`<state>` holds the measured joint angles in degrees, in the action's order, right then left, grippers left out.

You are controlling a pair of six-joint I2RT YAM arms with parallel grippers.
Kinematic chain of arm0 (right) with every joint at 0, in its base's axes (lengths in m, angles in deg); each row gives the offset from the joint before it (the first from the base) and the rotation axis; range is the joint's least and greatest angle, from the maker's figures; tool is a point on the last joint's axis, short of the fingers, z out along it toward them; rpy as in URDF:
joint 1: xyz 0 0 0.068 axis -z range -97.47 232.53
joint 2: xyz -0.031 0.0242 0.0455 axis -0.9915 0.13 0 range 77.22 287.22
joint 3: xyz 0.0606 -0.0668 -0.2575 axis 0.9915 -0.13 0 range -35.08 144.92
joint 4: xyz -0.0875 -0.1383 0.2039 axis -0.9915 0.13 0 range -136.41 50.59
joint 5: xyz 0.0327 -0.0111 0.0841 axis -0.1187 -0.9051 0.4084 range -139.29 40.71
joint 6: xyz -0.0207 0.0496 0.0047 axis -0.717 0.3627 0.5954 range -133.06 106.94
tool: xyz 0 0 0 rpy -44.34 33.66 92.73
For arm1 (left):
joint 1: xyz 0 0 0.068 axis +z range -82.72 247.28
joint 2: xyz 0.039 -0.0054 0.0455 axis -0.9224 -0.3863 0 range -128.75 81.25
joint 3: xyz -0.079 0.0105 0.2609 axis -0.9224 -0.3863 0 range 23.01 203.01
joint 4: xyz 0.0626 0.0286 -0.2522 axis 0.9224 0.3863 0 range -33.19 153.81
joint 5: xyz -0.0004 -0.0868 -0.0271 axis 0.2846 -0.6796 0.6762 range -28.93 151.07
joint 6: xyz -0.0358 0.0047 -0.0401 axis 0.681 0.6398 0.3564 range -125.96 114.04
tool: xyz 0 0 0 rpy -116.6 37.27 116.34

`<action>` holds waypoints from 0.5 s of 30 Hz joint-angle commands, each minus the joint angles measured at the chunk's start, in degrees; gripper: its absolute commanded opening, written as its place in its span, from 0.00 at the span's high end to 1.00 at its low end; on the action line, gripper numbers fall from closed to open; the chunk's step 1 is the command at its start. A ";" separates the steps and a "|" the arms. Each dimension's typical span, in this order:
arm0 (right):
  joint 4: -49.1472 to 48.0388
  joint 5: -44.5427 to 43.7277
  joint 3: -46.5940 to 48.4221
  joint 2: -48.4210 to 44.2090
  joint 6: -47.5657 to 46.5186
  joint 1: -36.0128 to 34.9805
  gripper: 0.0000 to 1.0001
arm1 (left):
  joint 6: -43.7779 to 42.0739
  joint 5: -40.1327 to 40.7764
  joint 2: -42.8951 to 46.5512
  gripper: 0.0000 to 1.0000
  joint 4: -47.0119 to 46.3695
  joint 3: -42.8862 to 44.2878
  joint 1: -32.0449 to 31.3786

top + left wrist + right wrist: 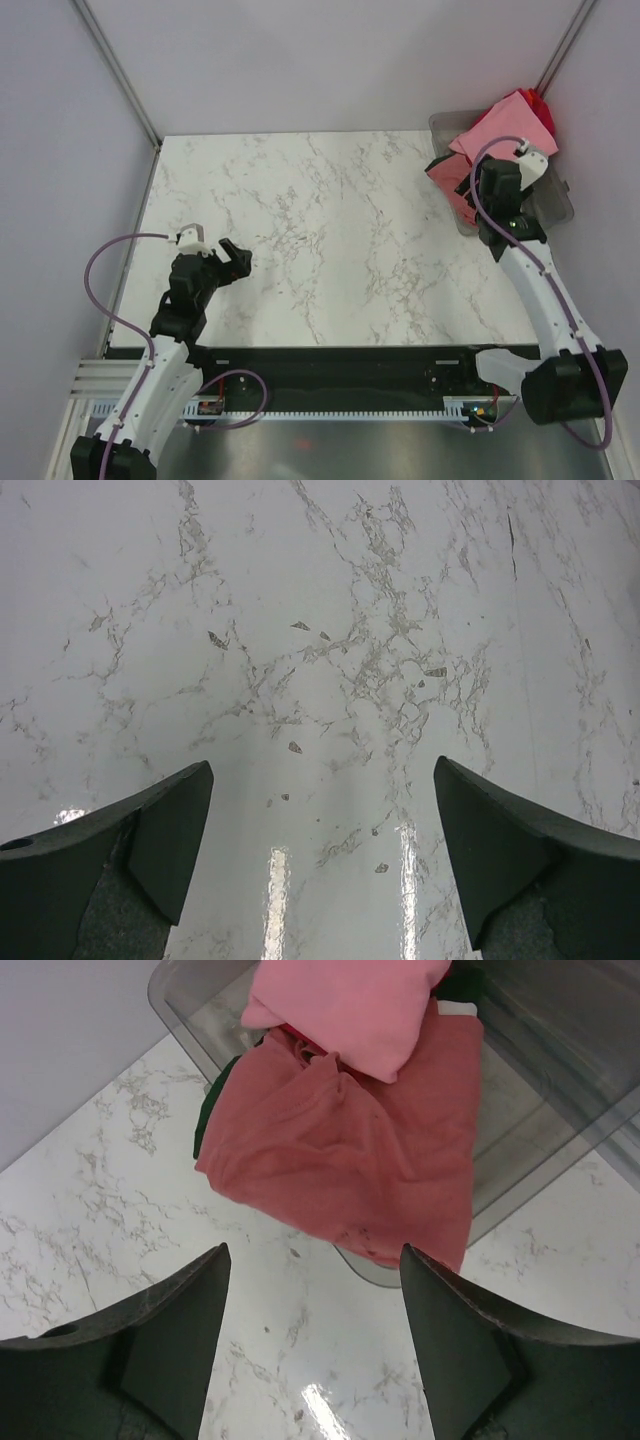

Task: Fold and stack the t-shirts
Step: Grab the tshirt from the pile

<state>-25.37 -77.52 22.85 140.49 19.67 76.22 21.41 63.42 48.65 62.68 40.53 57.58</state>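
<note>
A dusty brick-red t-shirt (340,1160) hangs over the near rim of the clear grey tub (545,1110) and down toward the table. On top of it lies a light pink t-shirt (350,1005). A dark green t-shirt (207,1120) and a bit of white cloth (455,1008) peek out beside them. From above, a bright red t-shirt (540,105) shows behind the pink t-shirt (500,125). My right gripper (313,1255) is open just short of the brick-red hem, with only marble between its fingers. My left gripper (237,258) stands open over bare marble, far from the shirts.
The tub (562,205) sits at the table's far right corner, close to the right wall. White marble tabletop (320,230) spreads between the arms. A grey wall rises along the back and both sides.
</note>
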 commanded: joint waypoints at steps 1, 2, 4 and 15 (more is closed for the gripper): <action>6.03 7.83 8.14 9.91 -0.39 3.22 0.23 | -0.22 0.29 -0.27 0.00 -1.82 1.47 0.20; 6.12 9.23 11.47 11.86 -0.39 3.32 0.24 | -0.22 0.11 -0.27 0.00 -1.91 1.47 0.20; 6.12 9.77 14.30 17.12 -0.04 3.40 0.26 | -0.22 0.11 -0.53 0.00 -2.35 1.38 0.20; 1.64 7.76 24.42 36.39 3.04 3.41 0.27 | -0.39 -0.50 -1.59 0.01 -2.88 1.47 0.20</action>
<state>-22.73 -68.03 44.57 174.21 20.87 79.63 21.41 63.49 46.90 62.35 40.53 57.58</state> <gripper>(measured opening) 0.741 0.990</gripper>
